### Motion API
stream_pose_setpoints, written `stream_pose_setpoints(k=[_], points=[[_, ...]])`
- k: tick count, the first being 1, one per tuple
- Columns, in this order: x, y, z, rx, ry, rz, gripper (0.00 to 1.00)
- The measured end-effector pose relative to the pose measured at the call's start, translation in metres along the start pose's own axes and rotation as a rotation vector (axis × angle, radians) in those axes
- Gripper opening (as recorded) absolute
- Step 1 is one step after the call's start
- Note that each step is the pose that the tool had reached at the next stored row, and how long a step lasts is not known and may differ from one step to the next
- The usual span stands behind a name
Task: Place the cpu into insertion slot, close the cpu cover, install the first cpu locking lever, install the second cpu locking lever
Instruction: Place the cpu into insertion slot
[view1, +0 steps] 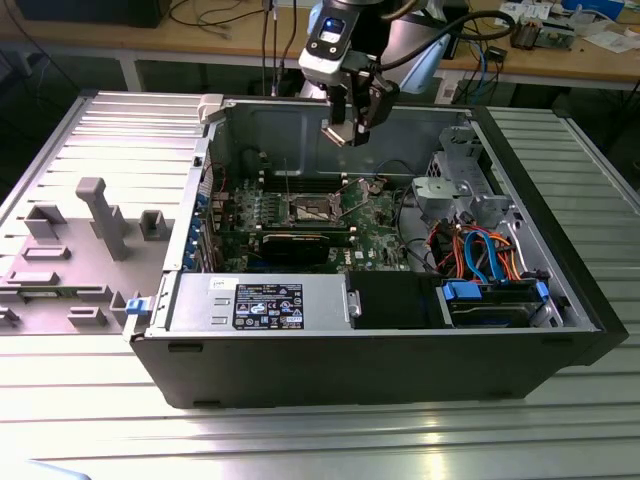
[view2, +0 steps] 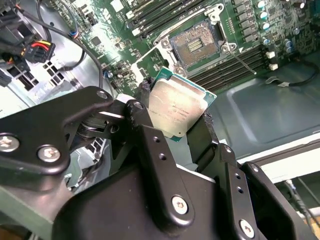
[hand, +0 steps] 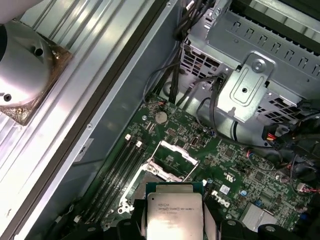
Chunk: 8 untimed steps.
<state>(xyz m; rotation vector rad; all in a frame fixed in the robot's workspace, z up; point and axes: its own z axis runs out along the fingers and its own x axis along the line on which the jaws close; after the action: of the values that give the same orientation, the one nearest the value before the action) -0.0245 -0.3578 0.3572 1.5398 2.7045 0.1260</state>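
The jaws are clamped on the cpu (view2: 177, 107) by two opposite edges, holding it above the board. In the exterior view, the bare slot (view1: 312, 210) lies at 7 o'clock from them, well apart.

Ribbed metal table (view1: 300, 440), wooden workbench (view1: 100, 40) behind

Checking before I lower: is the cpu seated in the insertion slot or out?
Out. In the second wrist view the pincer grips the cpu above the board; the insertion slot lies bare.
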Motion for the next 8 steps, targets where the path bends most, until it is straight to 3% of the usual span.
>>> stream_pose_setpoints(k=[8], points=[[0.0,0.0,0.0005,-0.0009,-0.0039,0.048,0.54]])
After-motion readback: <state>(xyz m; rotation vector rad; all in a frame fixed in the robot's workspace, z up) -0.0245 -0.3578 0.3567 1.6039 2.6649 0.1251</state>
